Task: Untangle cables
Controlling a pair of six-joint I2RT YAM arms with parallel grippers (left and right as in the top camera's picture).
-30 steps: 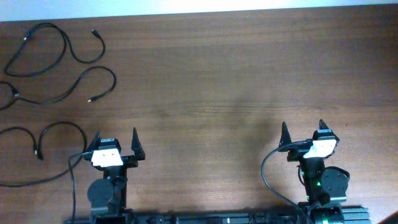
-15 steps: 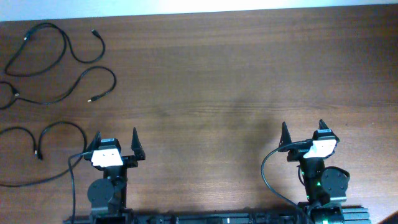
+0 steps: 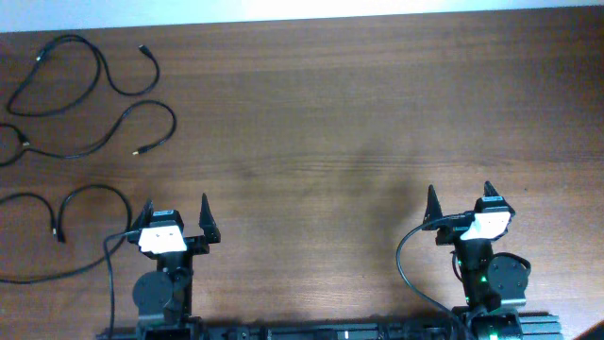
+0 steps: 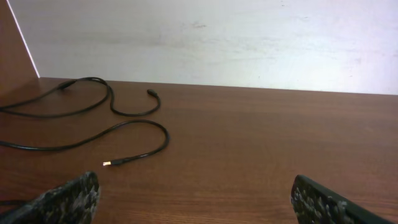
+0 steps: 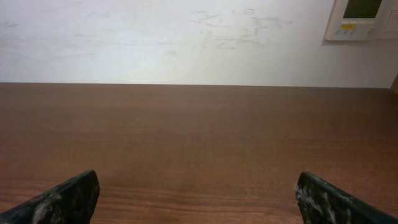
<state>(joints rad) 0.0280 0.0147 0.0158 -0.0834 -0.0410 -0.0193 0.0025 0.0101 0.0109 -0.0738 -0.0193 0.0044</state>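
Three thin black cables lie apart at the table's left. The far cable (image 3: 94, 61) curls near the back left corner. The middle cable (image 3: 123, 127) ends in a metallic plug. The near cable (image 3: 80, 195) loops beside my left arm and runs off the left edge. The left wrist view shows the far cable (image 4: 99, 87) and the middle cable (image 4: 146, 127) with its gold tip. My left gripper (image 3: 176, 210) is open and empty at the front left, also seen in its wrist view (image 4: 199, 199). My right gripper (image 3: 459, 196) is open and empty at the front right (image 5: 198, 198).
The wooden table (image 3: 359, 113) stretches between the arms. A white wall (image 5: 186, 37) stands behind it, with a small wall panel (image 5: 364, 18) at the upper right. Thicker black arm wires (image 3: 406, 264) hang by each arm base.
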